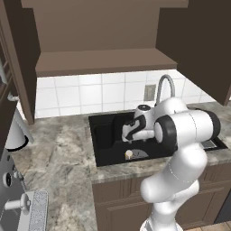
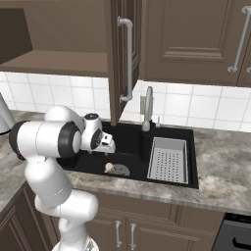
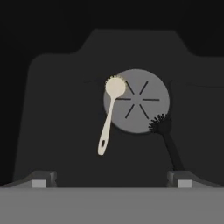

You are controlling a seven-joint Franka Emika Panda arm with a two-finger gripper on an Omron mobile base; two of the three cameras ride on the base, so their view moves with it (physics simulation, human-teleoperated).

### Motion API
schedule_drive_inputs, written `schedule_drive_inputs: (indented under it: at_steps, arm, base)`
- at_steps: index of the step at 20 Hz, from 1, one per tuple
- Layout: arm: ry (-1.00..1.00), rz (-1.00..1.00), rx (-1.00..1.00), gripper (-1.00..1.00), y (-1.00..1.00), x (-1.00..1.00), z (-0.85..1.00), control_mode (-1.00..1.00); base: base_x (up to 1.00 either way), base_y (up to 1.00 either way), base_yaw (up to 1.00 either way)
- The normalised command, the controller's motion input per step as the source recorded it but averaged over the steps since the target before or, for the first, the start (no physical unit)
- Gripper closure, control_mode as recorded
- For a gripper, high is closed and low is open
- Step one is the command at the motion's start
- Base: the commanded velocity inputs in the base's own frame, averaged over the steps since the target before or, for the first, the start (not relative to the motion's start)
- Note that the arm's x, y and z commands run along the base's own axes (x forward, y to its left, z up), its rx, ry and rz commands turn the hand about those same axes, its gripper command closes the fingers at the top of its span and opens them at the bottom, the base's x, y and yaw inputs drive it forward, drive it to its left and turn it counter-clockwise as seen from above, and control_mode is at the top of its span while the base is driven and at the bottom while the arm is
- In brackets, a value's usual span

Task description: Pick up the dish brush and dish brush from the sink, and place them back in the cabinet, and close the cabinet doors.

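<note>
The black sink (image 3: 57, 113) lies straight below my gripper (image 3: 111, 178), which is open with nothing between its fingertips (image 3: 41, 178). On the basin floor lies the whitish-handled dish brush (image 3: 108, 120), its pale head over the round grey drain (image 3: 140, 103). The black-handled dish brush (image 3: 168, 142) lies just right of it, bristles at the drain's edge and handle end near my right fingertip. From the base cameras the pale brush head (image 2: 109, 167) shows under my hand. Above, the cabinet (image 1: 103, 61) stands open, with its doors (image 2: 125, 54) swung outward.
A curved grey faucet (image 2: 147, 105) rises behind the sink. A grey perforated rack (image 2: 167, 159) fills the basin's right half. A white rounded appliance (image 1: 18, 131) stands on the left marble counter (image 1: 63, 158). The open door with its silver handle (image 2: 128, 59) hangs over the basin.
</note>
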Motion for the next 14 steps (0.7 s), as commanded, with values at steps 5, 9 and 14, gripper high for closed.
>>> schedule_drive_inputs:
  at_steps: [5, 9, 14]
  arm:
    - [0.0, 0.0, 0.0, -1.0, 0.0, 0.0, -0.27, -1.0]
    - [0.0, 0.0, 0.0, -1.0, 0.0, 0.01, -0.3, -1.0]
    - [0.0, 0.0, 0.0, -1.0, 0.0, 0.07, -0.26, -1.0]
  base:
    - [0.0, 0.0, 0.0]
    - [0.0, 0.0, 0.0]
    - [0.0, 0.0, 0.0]
